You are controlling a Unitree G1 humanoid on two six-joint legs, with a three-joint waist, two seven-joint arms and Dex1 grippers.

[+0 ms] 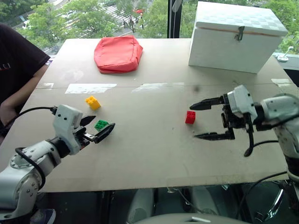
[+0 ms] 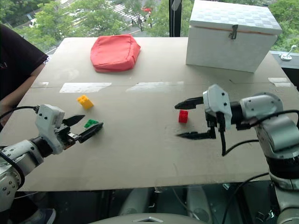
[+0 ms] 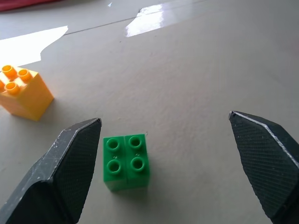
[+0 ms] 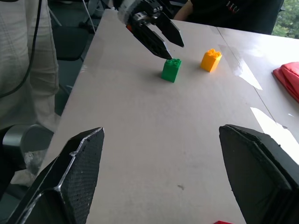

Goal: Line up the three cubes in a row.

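Observation:
Three small studded cubes stand on the tan table (image 1: 149, 154). The yellow cube (image 1: 93, 102) is at the left, with the green cube (image 1: 101, 124) just in front of it. The red cube (image 1: 190, 117) stands apart at centre right. My left gripper (image 1: 98, 127) is open with its fingertips around the green cube (image 3: 126, 161), which sits close to one finger (image 3: 74, 168) without being gripped. My right gripper (image 1: 194, 121) is open and points left, raised a little, with its fingers either side of the red cube, which stands free.
A red pouch (image 1: 118, 53) lies at the back left and a large white box (image 1: 236, 37) stands at the back right. A person in a dark shirt (image 1: 14, 70) sits at the table's left edge. Bare tabletop lies between the green and red cubes.

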